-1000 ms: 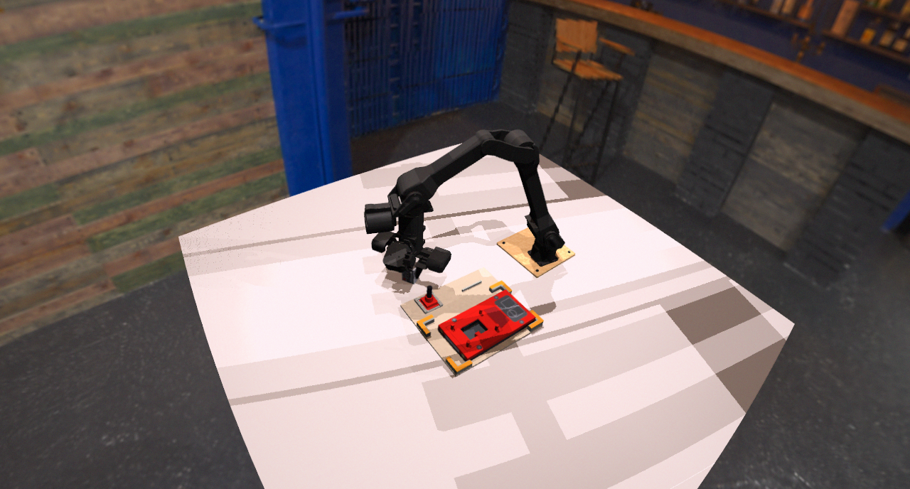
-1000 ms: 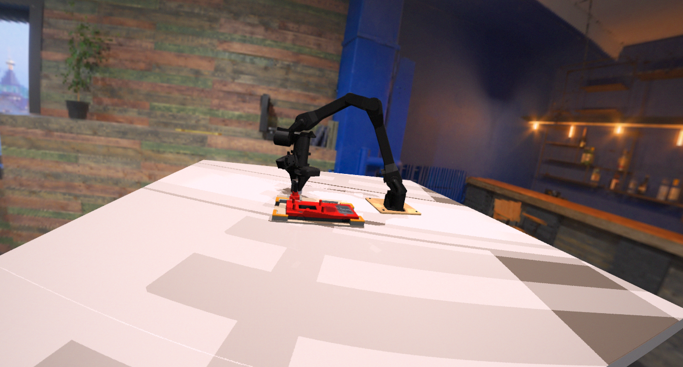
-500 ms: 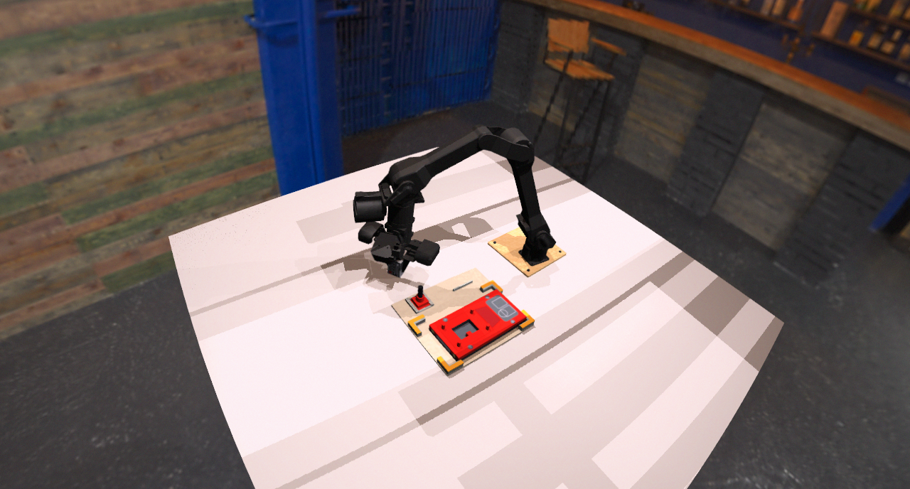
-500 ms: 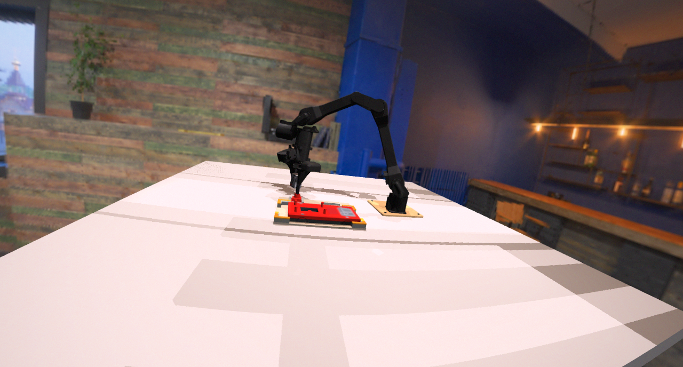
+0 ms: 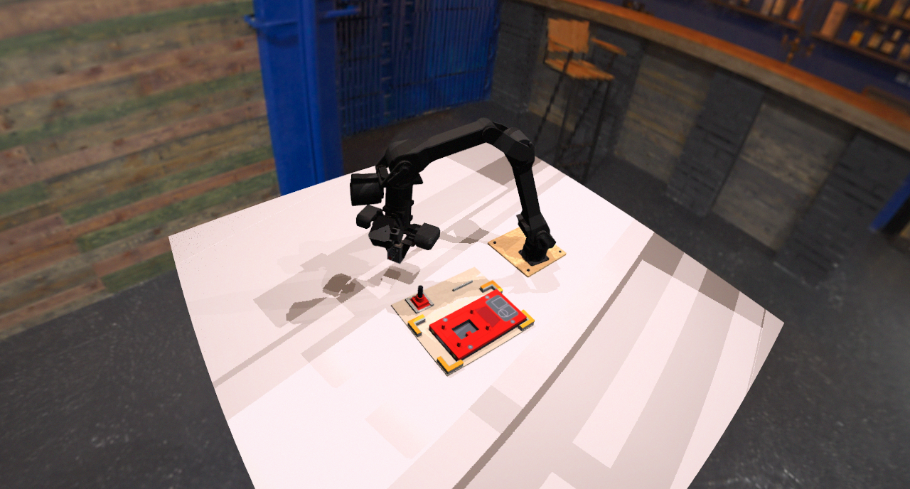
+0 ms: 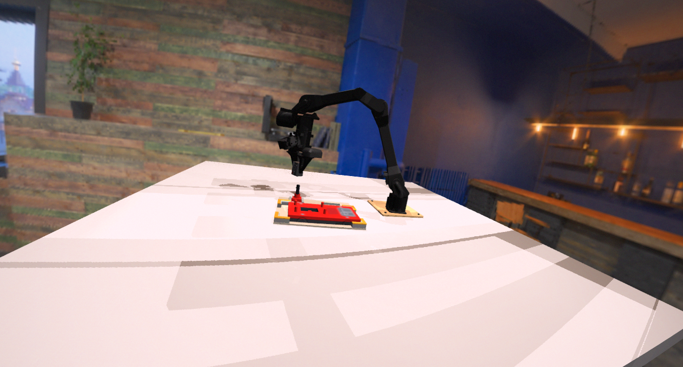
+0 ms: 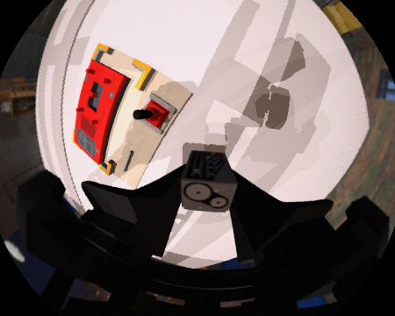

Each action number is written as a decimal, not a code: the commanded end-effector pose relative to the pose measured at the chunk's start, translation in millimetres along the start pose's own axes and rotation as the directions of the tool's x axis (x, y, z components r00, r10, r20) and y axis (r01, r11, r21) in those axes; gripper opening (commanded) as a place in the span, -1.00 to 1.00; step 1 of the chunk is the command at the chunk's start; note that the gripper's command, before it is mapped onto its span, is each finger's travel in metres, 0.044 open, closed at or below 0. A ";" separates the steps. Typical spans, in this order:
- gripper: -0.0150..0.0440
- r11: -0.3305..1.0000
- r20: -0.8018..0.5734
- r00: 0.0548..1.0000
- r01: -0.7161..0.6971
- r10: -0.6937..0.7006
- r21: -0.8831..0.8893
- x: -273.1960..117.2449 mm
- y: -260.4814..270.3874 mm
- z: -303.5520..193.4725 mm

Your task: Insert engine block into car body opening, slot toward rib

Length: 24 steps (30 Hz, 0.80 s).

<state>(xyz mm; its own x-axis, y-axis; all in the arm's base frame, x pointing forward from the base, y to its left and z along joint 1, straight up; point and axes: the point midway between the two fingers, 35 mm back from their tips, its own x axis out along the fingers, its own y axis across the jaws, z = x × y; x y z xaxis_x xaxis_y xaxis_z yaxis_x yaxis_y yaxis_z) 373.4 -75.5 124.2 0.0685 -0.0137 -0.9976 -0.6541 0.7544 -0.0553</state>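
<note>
— What was seen of the room and the surface?

— A white table (image 5: pixel 305 308) was shown before a wood-plank wall and a blue pillar (image 5: pixel 286 72). A tan board (image 5: pixel 439 352) lay at the centre of the top view, and the red car body (image 5: pixel 483 333) was set on it.

— And the engine block?

— The engine block (image 7: pixel 206 183) was seen at the lower middle of the wrist view, clamped between the fingers of the gripper (image 5: pixel 397 249). It was held well above the table, up and left of the car body's opening (image 5: pixel 464 326).
</note>
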 end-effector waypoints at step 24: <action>-0.49 0.999 -0.022 0.999 -0.029 0.030 0.019 -35.4 6.6 -6.7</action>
<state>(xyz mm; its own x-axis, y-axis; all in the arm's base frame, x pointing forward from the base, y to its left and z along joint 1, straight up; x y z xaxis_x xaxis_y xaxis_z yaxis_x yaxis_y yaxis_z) 363.1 -74.8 173.6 0.0478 -0.0099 -0.9988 -0.6438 0.7642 -0.0384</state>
